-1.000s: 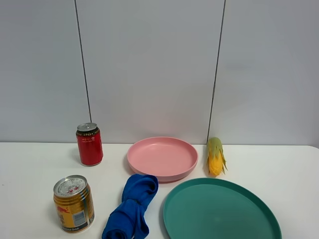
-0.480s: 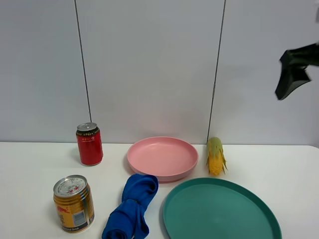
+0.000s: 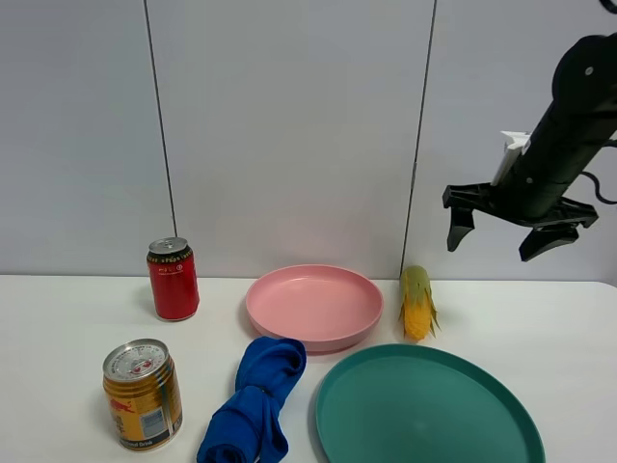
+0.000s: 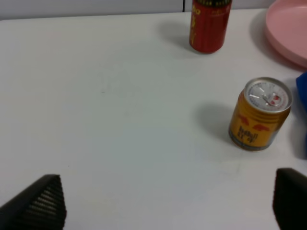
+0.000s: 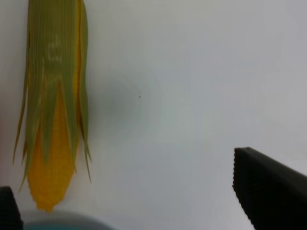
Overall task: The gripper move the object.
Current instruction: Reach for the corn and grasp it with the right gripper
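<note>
Right black gripper (image 3: 490, 249) just arrived.
Fingers (image 3: 458, 230) wide, it hangs above the yellow leafy corn cob (image 3: 416, 304), likely its target.

The right arm (image 3: 576, 96) is matte black, with a white block (image 3: 512, 152) at its wrist, a thin black cable (image 3: 602, 185) and ribbed jaws.

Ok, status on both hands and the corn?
Right hand open, raised near corn, not touching. Left hand open, empty, near gold can. Corn flat on table beside pink plate. Nothing between.
</note>
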{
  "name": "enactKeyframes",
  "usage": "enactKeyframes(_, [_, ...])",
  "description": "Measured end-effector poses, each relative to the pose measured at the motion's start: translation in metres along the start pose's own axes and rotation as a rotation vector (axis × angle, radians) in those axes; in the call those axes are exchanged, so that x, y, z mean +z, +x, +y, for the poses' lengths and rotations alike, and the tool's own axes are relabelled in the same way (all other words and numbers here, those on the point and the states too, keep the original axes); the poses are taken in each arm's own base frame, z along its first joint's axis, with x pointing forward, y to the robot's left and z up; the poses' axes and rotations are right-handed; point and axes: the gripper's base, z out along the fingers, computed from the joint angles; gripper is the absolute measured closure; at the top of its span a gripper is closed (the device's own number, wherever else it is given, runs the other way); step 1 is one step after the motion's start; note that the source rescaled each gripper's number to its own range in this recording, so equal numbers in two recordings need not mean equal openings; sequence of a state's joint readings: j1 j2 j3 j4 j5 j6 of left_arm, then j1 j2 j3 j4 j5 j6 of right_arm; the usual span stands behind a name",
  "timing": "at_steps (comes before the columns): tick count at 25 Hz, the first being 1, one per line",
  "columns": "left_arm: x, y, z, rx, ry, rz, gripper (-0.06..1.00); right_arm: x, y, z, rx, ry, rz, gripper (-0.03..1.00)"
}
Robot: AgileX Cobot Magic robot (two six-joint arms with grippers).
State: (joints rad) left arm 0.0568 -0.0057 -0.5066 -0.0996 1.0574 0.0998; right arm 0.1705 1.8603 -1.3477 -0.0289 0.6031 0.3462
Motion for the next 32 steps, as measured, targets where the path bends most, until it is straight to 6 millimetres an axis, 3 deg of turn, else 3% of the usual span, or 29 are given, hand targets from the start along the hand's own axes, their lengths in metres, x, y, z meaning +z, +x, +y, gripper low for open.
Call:
enactKeyframes(3, [0.0, 0.0, 0.0, 0.0, 0.0, 0.0, -0.06, 0.018, -0.012, 0.008, 0.021, -0.015, 0.006, -0.03])
enactKeyframes(10, [0.0, 0.0, 0.0, 0.0, 0.0, 0.0, -0.06, 0.049, -0.014, 0.033, 0.008, -0.039, 0.046, -0.03])
enactKeyframes(16, [0.0, 0.0, 0.0, 0.0, 0.0, 0.0, -0.06, 0.089, -0.003, 0.028, 0.041, 0.013, 0.083, -0.03])
enactKeyframes(32, [0.0, 0.0, 0.0, 0.0, 0.0, 0.0, -0.06, 0.117, -0.003, 0.028, 0.055, -0.011, -0.008, -0.03])
